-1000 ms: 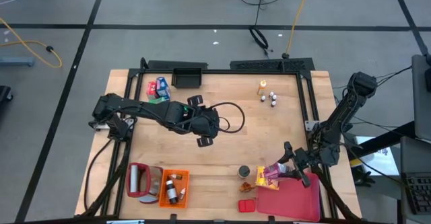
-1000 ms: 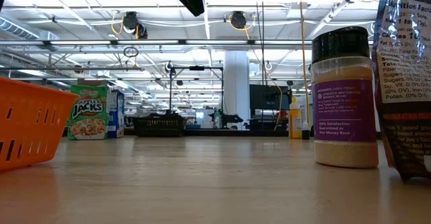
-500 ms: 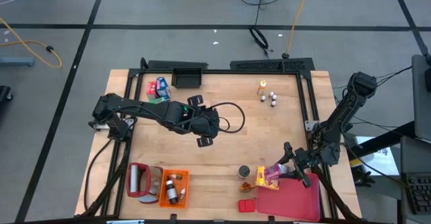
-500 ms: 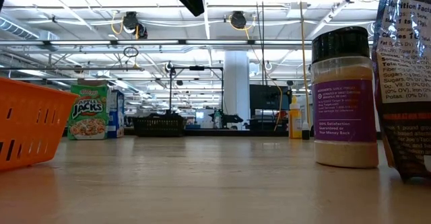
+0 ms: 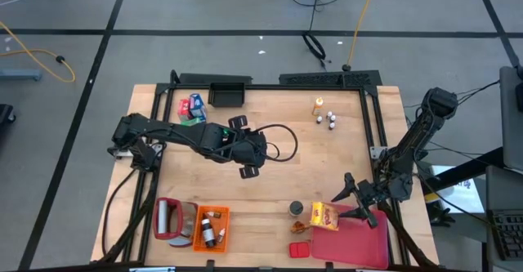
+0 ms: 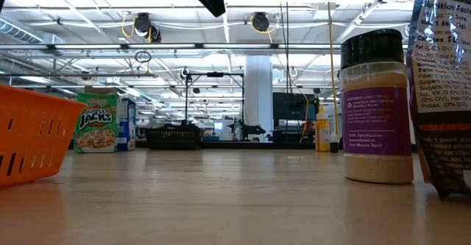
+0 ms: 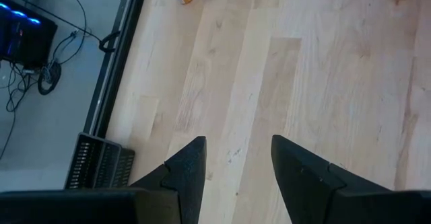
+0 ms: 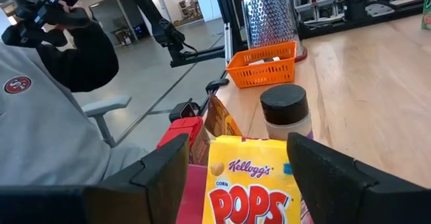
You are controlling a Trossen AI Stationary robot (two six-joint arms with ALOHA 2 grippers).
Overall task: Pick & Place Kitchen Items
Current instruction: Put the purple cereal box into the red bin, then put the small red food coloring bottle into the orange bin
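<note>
**Yellow cereal box between spread fingers at tray edge**

Right pincer (image 5: 353, 200) low over the near right corner, jaws standing wide either side of the yellow Corn Pops box (image 8: 252, 185), gripping nothing. Box upright at the edge of the flat red tray (image 5: 355, 239). Just beside it: a dark-capped spice jar (image 8: 285, 111) and a brown packet (image 8: 220, 120); one small red box (image 5: 300, 248) at the tray's left. Left pincer (image 7: 236, 160) mid-worktop, half open, empty, over bare wood. Orange crate (image 5: 210, 227) with two small bottles inside, a metal grater (image 5: 168, 218) alongside. Far left corner: three boxes, including green Apple Jacks (image 6: 96, 120). Far right: one orange bottle (image 5: 316, 104), four tiny white-capped bottles (image 5: 330, 120). Pale wooden worktop (image 5: 319, 162), black frame, grey floor. Seated person in grey (image 8: 47, 126) beyond the edge.
</note>
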